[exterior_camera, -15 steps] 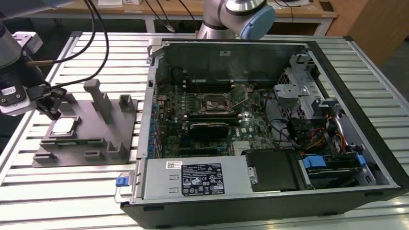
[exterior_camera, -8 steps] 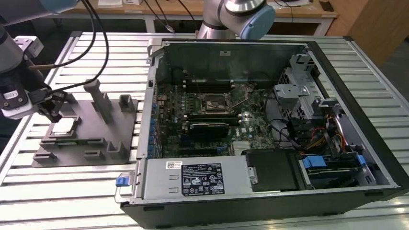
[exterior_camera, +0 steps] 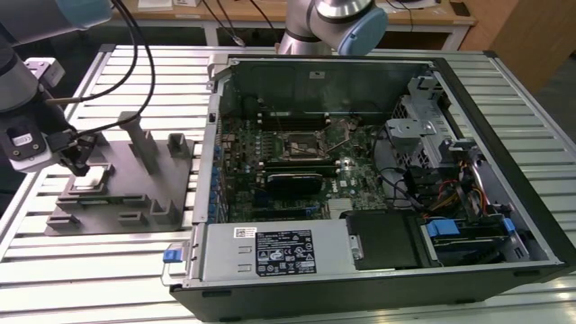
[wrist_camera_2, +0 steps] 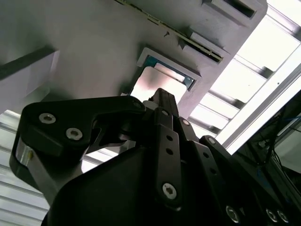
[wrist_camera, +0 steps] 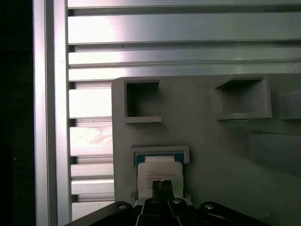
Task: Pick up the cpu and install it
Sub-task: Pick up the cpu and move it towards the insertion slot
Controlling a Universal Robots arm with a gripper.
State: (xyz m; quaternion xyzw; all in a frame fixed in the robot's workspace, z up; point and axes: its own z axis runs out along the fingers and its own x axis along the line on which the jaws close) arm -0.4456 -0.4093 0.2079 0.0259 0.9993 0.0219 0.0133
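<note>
In the exterior view, the gripper (exterior_camera: 79,158) hung over the grey fixture (exterior_camera: 135,196) on the slatted metal table (exterior_camera: 90,270), at the exterior view's left, well apart from the open computer case (exterior_camera: 504,202). The cpu (exterior_camera: 90,179) lay flat in a shallow square recess of that fixture, directly under the gripper's tips. In the first wrist view, the claw's two dark fingers (wrist_camera: 156,187) were drawn together with barely a slit between them, their ends over the near half of the cpu (wrist_camera: 160,170). They had hold of nothing. The second wrist view showed the same narrow point over the chip's pale metal top (wrist_camera_2: 149,81); whether it touched the metal could not be told. Inside the case, the motherboard socket (exterior_camera: 301,143) stood with its frame raised
</note>
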